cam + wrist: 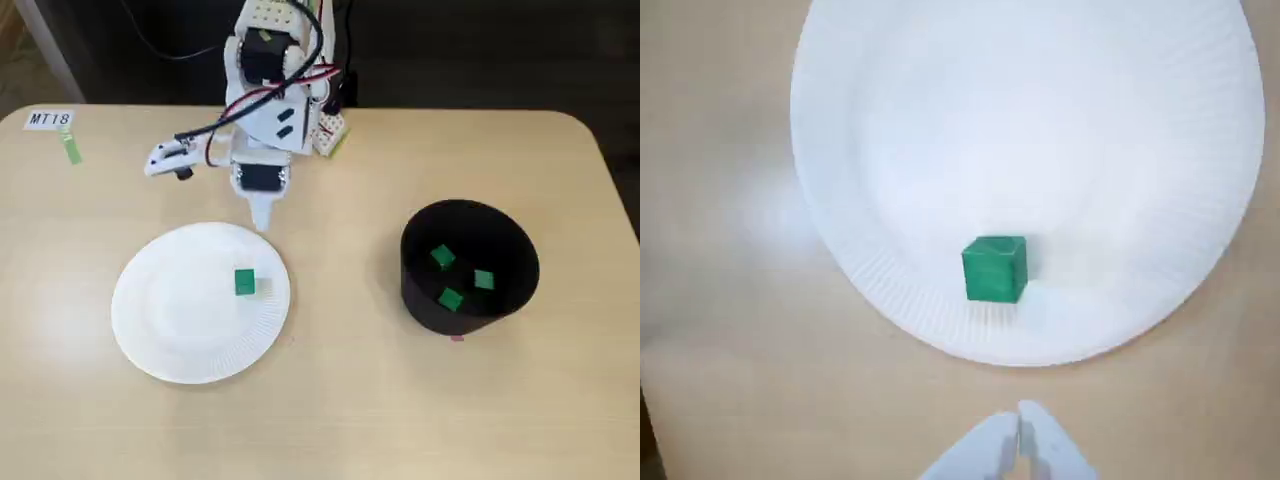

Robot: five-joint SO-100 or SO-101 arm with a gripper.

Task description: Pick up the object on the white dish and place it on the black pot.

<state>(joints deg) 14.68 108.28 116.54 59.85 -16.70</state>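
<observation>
A small green block lies on the white dish, toward the dish's right side in the fixed view. My gripper hovers just beyond the dish's far rim, pointing down, with its white fingertips pressed together and nothing between them. In the wrist view the block sits a short way ahead of the fingertips. The black pot stands to the right in the fixed view, holding three green blocks.
The tan table's back left corner carries a label reading MT18 and a strip of green tape. The arm's base and cables stand at the back edge. A small pink mark lies by the pot's near side.
</observation>
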